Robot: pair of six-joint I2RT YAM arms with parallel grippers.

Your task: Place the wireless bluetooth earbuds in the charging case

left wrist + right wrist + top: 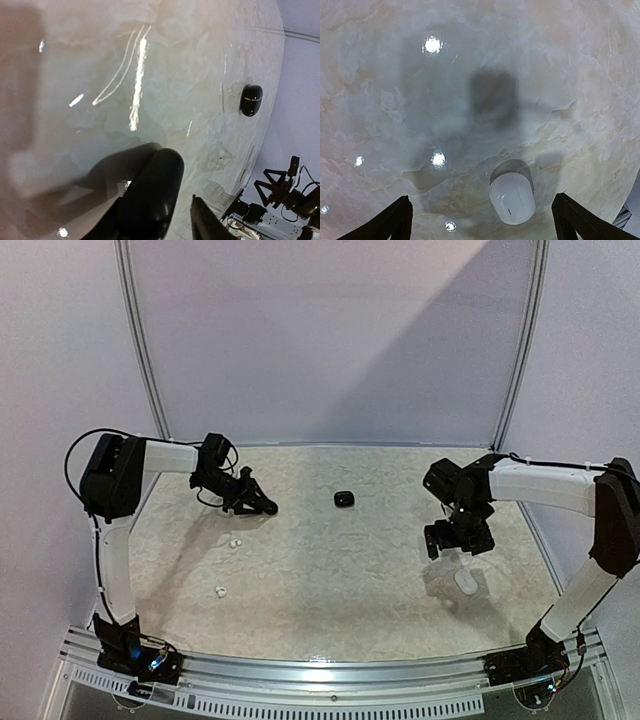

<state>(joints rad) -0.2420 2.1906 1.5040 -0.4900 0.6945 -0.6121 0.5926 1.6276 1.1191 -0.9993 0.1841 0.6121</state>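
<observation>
the left gripper (184,192) is blurred, its fingers (150,200) cut off by the bottom edge; whether anything sits between the jaws cannot be told. the right gripper (483,199) shows only two fingertips (395,222). two white earbuds (235,542), outside both jaws, are too small for detail.

The left pincer (262,506) hangs low, narrowly parted and angled inward; the right pincer (456,544) points down, spread wide.
</observation>
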